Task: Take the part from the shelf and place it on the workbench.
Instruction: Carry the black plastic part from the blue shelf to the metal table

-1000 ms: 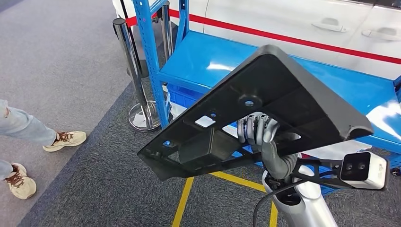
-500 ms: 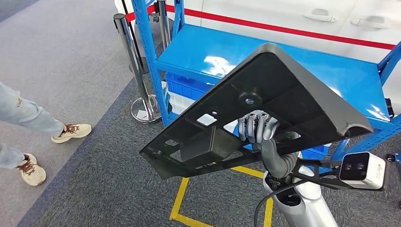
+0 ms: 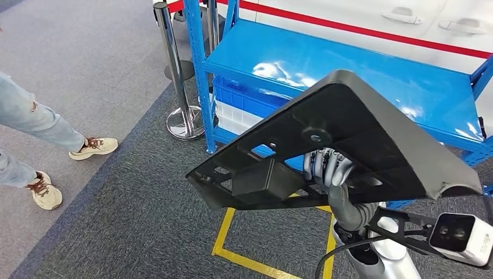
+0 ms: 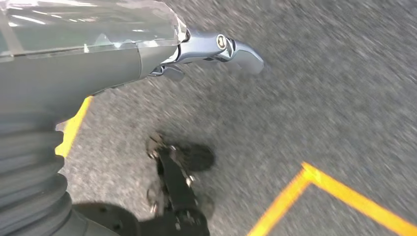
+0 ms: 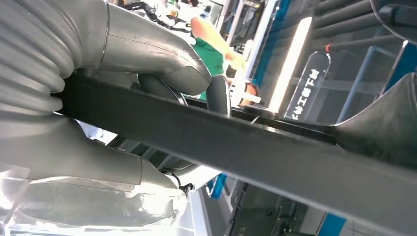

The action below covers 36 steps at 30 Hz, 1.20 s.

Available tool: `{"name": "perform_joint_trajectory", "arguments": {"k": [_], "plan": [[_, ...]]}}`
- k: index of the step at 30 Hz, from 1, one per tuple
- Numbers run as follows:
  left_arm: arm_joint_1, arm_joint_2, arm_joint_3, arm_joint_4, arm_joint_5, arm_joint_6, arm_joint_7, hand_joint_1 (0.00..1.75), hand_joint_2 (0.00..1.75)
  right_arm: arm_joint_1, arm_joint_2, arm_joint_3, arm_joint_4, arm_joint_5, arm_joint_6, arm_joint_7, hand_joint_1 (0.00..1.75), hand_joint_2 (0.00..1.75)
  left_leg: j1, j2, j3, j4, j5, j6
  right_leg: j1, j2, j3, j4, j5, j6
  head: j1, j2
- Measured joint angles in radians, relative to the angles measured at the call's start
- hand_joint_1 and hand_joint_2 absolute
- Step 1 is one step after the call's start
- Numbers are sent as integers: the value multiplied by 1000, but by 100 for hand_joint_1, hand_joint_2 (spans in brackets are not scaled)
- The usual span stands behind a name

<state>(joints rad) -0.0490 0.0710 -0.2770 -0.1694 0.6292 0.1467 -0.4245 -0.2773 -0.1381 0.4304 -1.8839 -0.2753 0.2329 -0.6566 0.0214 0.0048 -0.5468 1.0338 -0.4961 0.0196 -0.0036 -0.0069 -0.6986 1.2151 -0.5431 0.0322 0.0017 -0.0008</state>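
Note:
The part (image 3: pixel 360 128) is a large, flat black plastic panel with cut-outs and a boxy block on its underside. My right hand (image 3: pixel 327 168) grips it from below through an opening and holds it tilted in the air, in front of the blue shelf (image 3: pixel 349 64). In the right wrist view, the thumb and fingers of the right hand (image 5: pixel 147 59) clamp a black rib of the part (image 5: pixel 255 157). My left hand (image 4: pixel 98 54) hangs over the grey carpet and holds nothing.
A chrome stanchion (image 3: pixel 177 75) stands at the shelf's left post, and blue and white bins (image 3: pixel 244 102) sit under the shelf top. A person's legs and beige shoes (image 3: pixel 93 146) are on the left. Yellow tape (image 3: pixel 224 232) marks the carpet, and a white car (image 3: pixel 407 23) stands behind the shelf.
The whole picture has shifted, so the camera moved relative to the shelf. The part stays in my right hand at much the same tilt. The person's feet have stayed in place.

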Motion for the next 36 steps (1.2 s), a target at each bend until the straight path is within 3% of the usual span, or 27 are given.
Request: {"name": "perform_joint_trajectory", "arguments": {"k": [1,2,3,5,7,9,12,14,16,17,18,19,21,22,24,26,28,29,30,32,33,34,36], "plan": [[1,2,0,0,0,12,14,0,175,7,-7,0,-1,7,-2,-4,169,175,0,4,-4,0,3,1,-3,1,-25,63,-27,5,0,0],[2,3,0,0,0,23,29,0,175,15,-13,1,-1,18,-4,-9,169,175,-1,7,-6,0,4,1,-5,1,-37,99,-36,7,0,0],[4,6,0,0,0,34,44,0,175,22,-20,1,-2,30,-6,-15,169,175,-1,11,-6,1,5,1,-7,1,-32,98,-26,8,0,0],[6,10,0,0,-1,59,74,0,175,33,-32,2,-10,55,-11,-27,169,175,-1,21,-3,1,4,-2,-9,-8,32,-12,35,3,0,0],[7,14,0,1,-1,91,101,0,175,41,-43,2,-21,73,-19,-34,169,175,-3,29,-1,0,3,-8,-1,-32,98,-137,76,-8,0,0],[9,19,0,2,2,137,124,0,175,53,-52,2,-31,90,-31,-35,169,175,-5,40,-2,-1,3,-19,10,-43,113,-178,77,-19,-1,0],[10,26,0,2,16,205,143,0,175,76,-64,2,-46,106,-46,-36,169,175,-4,50,-4,4,-8,-35,7,-21,111,-191,85,-35,-1,0],[12,36,0,3,21,244,152,0,175,85,-75,3,-55,109,-55,-36,169,175,-3,28,-34,72,-53,-41,2,-9,113,-202,92,-49,-2,0],[15,47,1,4,21,273,161,0,175,93,-85,3,-58,109,-58,-36,169,175,-3,8,-95,203,-112,-41,5,4,112,-201,93,-56,-3,0],[16,51,1,5,22,281,165,0,175,98,-89,3,-58,109,-59,-36,169,175,-3,5,-120,253,-125,-41,6,13,112,-200,93,-56,-2,0],[18,55,1,5,23,286,168,0,175,102,-93,3,-58,108,-60,-35,169,175,-3,3,-131,272,-119,-41,7,22,112,-198,92,-57,-2,0],[20,58,1,5,24,290,169,0,175,105,-95,4,-58,107,-60,-35,169,175,-3,2,-124,251,-94,-40,8,33,112,-194,91,-57,-2,0],[24,65,1,6,26,297,168,0,175,109,-99,4,-61,104,-62,-35,169,175,-2,-17,-73,133,-23,-35,7,53,110,-185,87,-54,-2,0],[24,69,1,6,28,300,166,0,175,111,-101,4,-63,101,-63,-35,169,175,0,-34,-48,73,-1,-33,8,63,106,-178,85,-51,-2,0],[24,74,2,7,29,304,165,0,175,117,-104,4,-70,96,-67,-36,169,175,-1,-57,-27,22,7,-29,7,78,95,-169,84,-41,-2,0],[22,77,2,8,29,312,166,0,175,125,-108,4,-79,88,-68,-36,169,175,-2,-46,-26,14,10,-21,4,92,87,-168,88,-30,-2,0],[22,79,2,8,30,320,168,0,175,131,-113,2,-89,78,-64,-36,169,175,0,-27,-22,4,17,-10,3,70,76,-145,71,-16,0,0],[23,80,2,8,32,323,169,0,175,131,-115,1,-93,74,-61,-36,169,175,2,-17,-20,0,19,-6,2,50,60,-107,47,-9,2,0],[25,81,2,8,34,326,170,0,175,132,-116,0,-96,70,-57,-36,169,175,1,-8,-20,-1,20,-4,0,30,35,-53,17,-2,3,0],[28,82,2,8,38,331,172,0,175,133,-117,-2,-97,65,-49,-36,169,175,0,11,-21,-1,20,-3,-7,15,-20,63,-29,7,4,0],[28,82,2,9,39,333,173,0,175,133,-118,-2,-98,64,-47,-36,169,175,0,20,-21,-1,19,-3,-10,12,-31,85,-29,10,4,0],[28,83,2,9,40,334,173,0,175,134,-118,-3,-99,64,-47,-35,169,175,1,29,-20,-1,19,-4,-12,10,-22,69,-10,10,4,0],[27,83,2,9,45,336,173,0,175,134,-118,-7,-104,65,-49,-35,169,175,0,44,-16,-1,16,-7,-11,-8,43,-55,53,5,4,0]]}}
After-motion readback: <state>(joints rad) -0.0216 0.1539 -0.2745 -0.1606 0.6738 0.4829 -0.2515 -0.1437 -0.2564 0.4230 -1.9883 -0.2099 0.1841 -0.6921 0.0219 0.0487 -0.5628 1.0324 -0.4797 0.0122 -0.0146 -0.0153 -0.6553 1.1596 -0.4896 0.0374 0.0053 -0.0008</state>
